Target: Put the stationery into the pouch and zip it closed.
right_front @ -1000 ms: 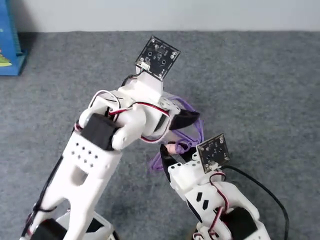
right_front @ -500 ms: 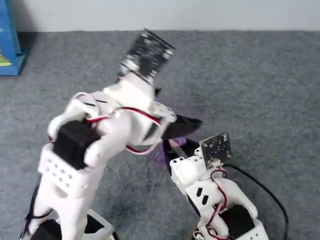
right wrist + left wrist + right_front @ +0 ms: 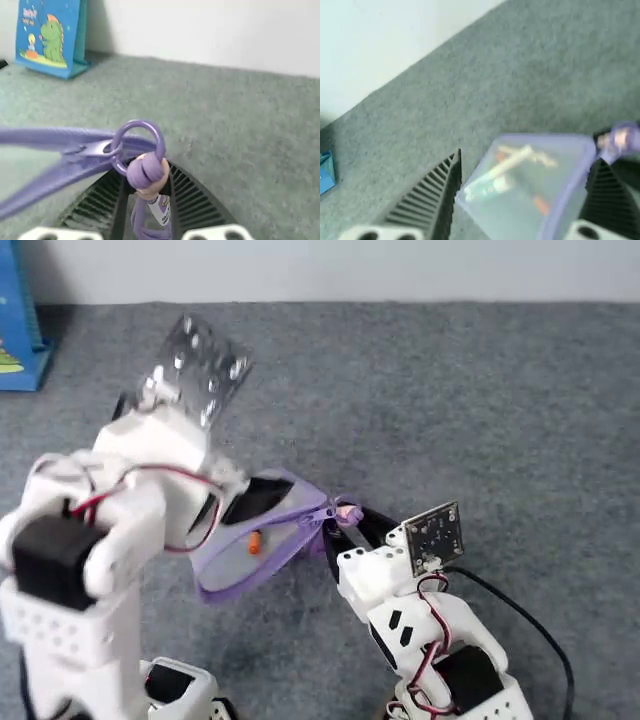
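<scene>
Right gripper (image 3: 146,187) is clamped shut on the zipper pull (image 3: 145,167). The purple see-through pouch (image 3: 232,565) runs from that pull across to the left gripper (image 3: 527,165). Its jaws stand wide apart, with the pouch between them. Pens (image 3: 512,160) lie inside the pouch. A blue object (image 3: 47,35) stands well beyond the right gripper, against the wall.

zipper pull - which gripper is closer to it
Right. The right gripper is shut on the zipper pull itself; the left gripper is at the pouch, farther back along it from the pull.
</scene>
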Controlling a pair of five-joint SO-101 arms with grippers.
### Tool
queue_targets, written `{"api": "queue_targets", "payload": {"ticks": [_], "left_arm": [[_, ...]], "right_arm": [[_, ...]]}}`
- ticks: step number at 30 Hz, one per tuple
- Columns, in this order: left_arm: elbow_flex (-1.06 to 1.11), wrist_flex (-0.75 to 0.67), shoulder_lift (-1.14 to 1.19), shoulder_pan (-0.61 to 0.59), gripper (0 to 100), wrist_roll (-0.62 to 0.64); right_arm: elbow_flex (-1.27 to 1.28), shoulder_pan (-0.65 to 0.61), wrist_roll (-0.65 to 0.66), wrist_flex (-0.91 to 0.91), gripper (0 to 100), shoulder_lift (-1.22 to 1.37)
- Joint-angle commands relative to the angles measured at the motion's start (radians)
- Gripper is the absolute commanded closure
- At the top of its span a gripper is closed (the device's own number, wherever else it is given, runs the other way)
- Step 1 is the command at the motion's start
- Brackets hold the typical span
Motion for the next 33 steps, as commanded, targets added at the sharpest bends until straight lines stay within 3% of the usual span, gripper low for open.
{"api": "queue_targets", "payload": {"ticks": [1, 13, 17, 21, 25, 28, 33], "left_arm": [[0.124, 0.017, -0.149, -0.006, 63, -0.055], [0.404, 0.018, -0.512, -0.005, 63, -0.132], [0.507, 0.02, -0.597, 0.077, 64, -0.13], [0.591, 0.02, -0.638, 0.161, 71, -0.127], [0.67, 0.02, -0.614, 0.172, 76, -0.129], [0.704, 0.008, -0.586, 0.106, 76, -0.13], [0.717, -0.169, -0.54, -0.158, 76, -0.135]], "right_arm": [[-0.023, 0.008, -0.014, -0.088, 99.1, -0.01], [-0.098, 0.001, -0.068, -0.211, 99.1, 0.002], [-0.101, 0.001, -0.068, -0.272, 99.1, 0.076], [-0.129, 0.004, -0.069, -0.318, 99.1, 0.214], [-0.193, 0.005, -0.107, -0.317, 99.1, 0.308], [-0.209, 0.005, -0.118, -0.306, 99.1, 0.317], [-0.215, 0.005, -0.118, -0.2, 99.1, 0.317]]}}
